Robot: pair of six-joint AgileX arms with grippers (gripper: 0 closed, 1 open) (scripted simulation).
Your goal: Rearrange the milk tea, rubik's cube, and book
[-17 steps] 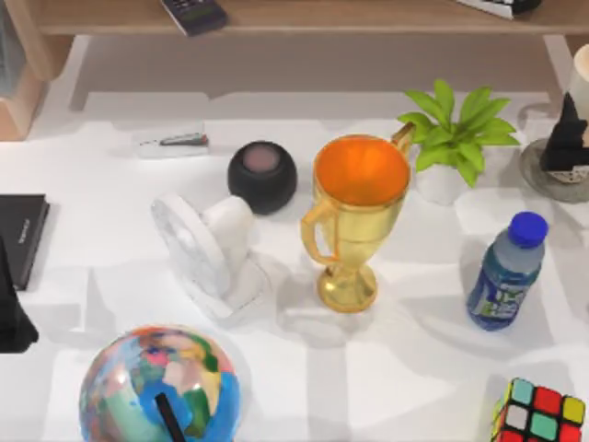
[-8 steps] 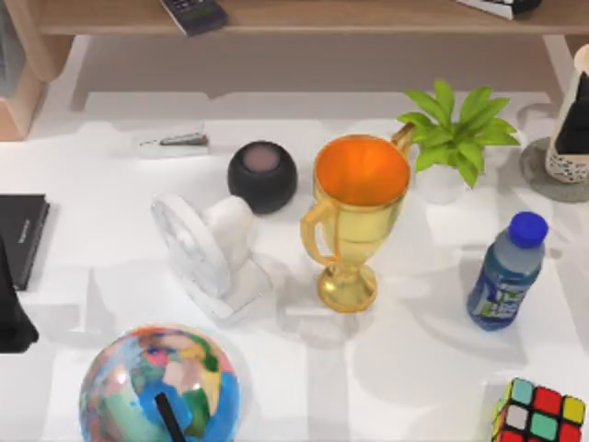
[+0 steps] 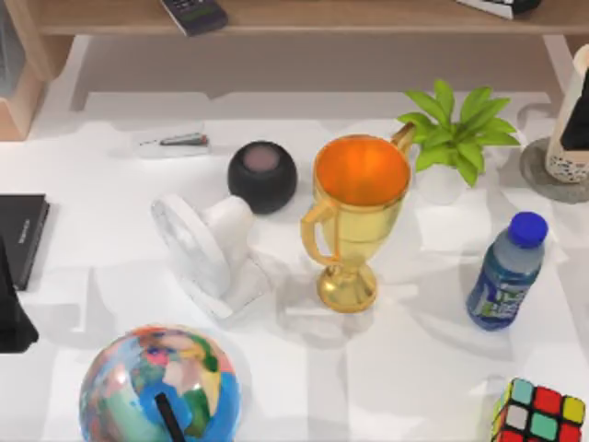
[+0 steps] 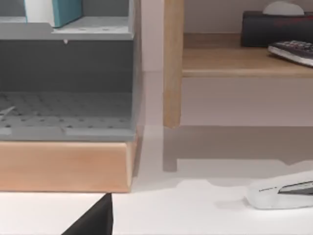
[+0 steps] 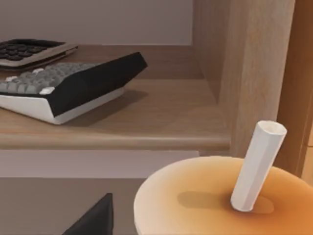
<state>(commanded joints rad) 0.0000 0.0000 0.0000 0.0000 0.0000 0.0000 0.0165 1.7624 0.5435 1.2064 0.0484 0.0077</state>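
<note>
Inspector A: Milk tea (image 3: 572,129) stands at the table's far right edge on a round grey coaster (image 3: 541,173), with a dark part of the right arm overlapping its side. From the right wrist, the cup's lid and white straw (image 5: 257,166) sit close below the camera, before a wooden shelf carrying a keyboard (image 5: 68,85).

Inspector B: Right gripper's grip?

Inspector A: Empty; one fingertip is visible. Same for the left gripper. The left arm (image 3: 11,308) sits at the table's left edge, beside a flat black book (image 3: 20,235).

Inspector B: Other task items?

Inspector A: Rubik's cube (image 3: 539,412) rests at the near right corner, near the blue-capped bottle (image 3: 506,272). Book (image 4: 55,11), teal-covered, stands on the upper level of a grey rack, seen from the left wrist.

Inspector B: Centre of table?

Inspector A: Gold trophy (image 3: 357,216), with a white fan (image 3: 207,249) to its left and a globe (image 3: 161,387) nearer.
</note>
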